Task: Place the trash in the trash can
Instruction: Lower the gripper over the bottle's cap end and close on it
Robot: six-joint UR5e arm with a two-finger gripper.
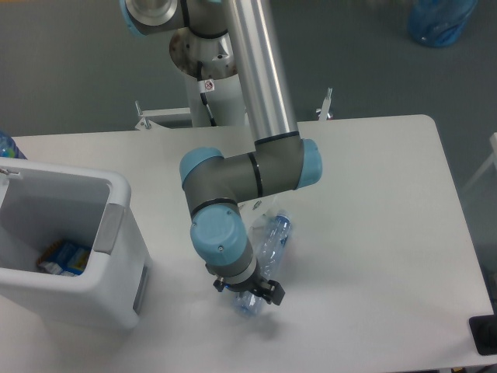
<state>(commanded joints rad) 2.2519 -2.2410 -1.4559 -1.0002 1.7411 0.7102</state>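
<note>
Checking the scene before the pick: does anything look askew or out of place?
The water bottle lies on its side on the table, partly under the gripper, not in the trash can. Nothing looks spilled.

Clear, thin, crinkled plastic forms the bottle (269,242), glossy with highlights; the trash can (116,264) is smooth white plastic with a matt grey panel; the arm (248,175) shows brushed metal tubing, matt grey joints and satin blue caps; the table (388,233) is matt white.
</note>
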